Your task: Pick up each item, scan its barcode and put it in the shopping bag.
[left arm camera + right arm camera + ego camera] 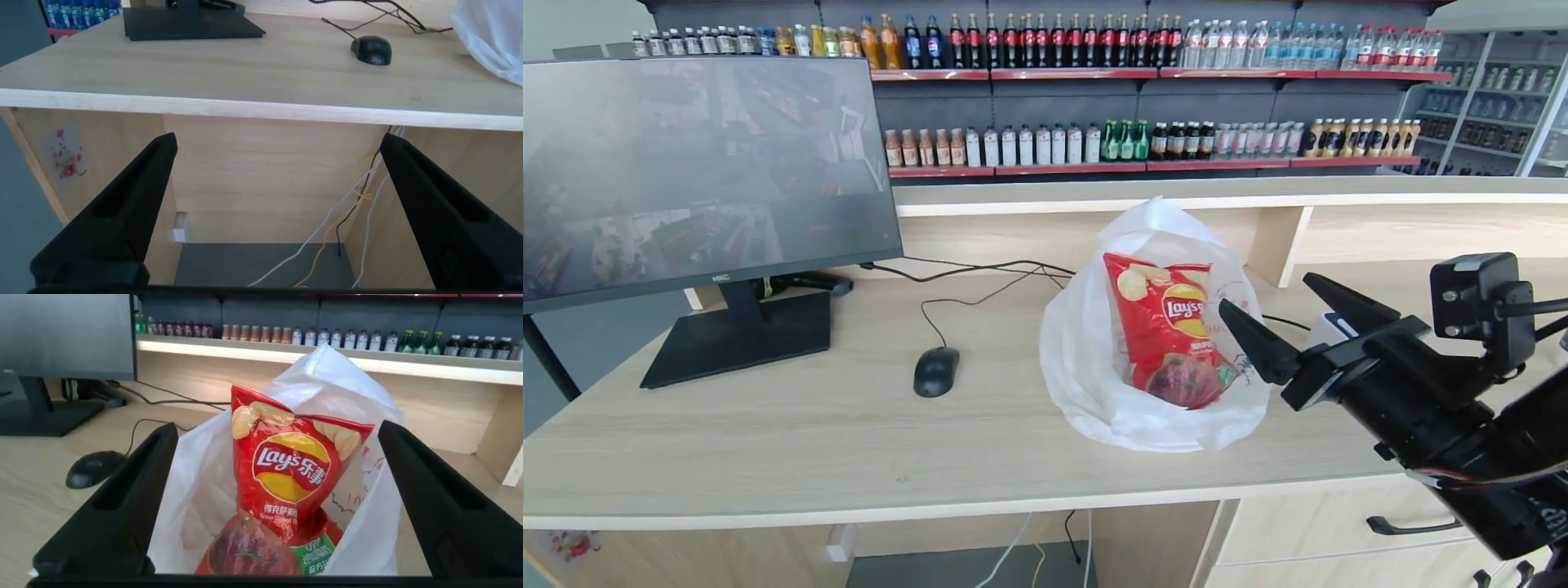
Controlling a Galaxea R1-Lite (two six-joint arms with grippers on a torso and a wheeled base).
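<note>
Right gripper (1267, 292) spread, empty. Chip bag (1168, 327) stands in shopping bag (1078, 359) just ahead of our fingertips; we should back out without snagging plastic.

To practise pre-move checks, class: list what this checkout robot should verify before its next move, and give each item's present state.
1. Right gripper open and empty, beside the bag: ok.
2. Left gripper open and empty, low in front of the counter: ok.
3. Chips standing inside the bag: ok.
4. Bag mouth open towards the robot: ok.
5. Mouse lies apart from the bag: ok.
6. Another item ready to scan: cannot tell; a white object behind the right gripper is mostly hidden.
</note>
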